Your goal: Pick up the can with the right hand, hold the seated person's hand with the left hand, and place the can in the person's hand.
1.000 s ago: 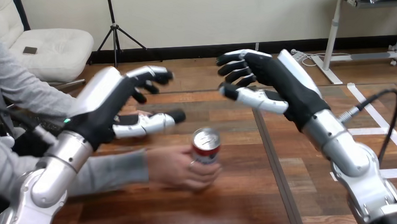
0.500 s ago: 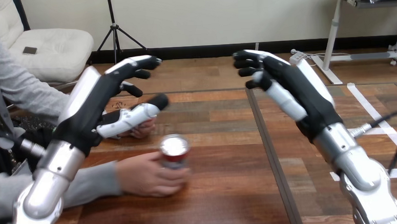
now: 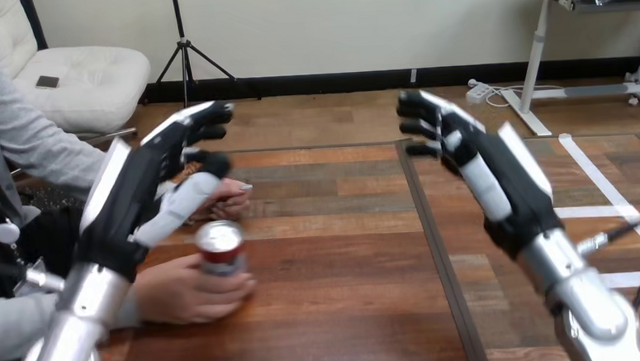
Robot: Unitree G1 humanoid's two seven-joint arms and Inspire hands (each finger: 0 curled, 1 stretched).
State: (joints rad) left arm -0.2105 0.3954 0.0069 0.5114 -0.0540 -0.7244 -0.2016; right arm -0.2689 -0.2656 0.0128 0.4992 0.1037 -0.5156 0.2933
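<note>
Red can [image 3: 220, 250] sits in person's nearer hand [image 3: 180, 292], near left hand [image 3: 146, 190].

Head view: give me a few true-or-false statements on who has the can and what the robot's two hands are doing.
1. The can is gripped by the person's nearer hand. True.
2. The right hand is shut on the can. False: it is open and raised, well apart from the can.
3. The left hand is open, with no finger curled round the can. True.
4. The can lies on its side. False: it stands upright, silver top facing up.
</note>
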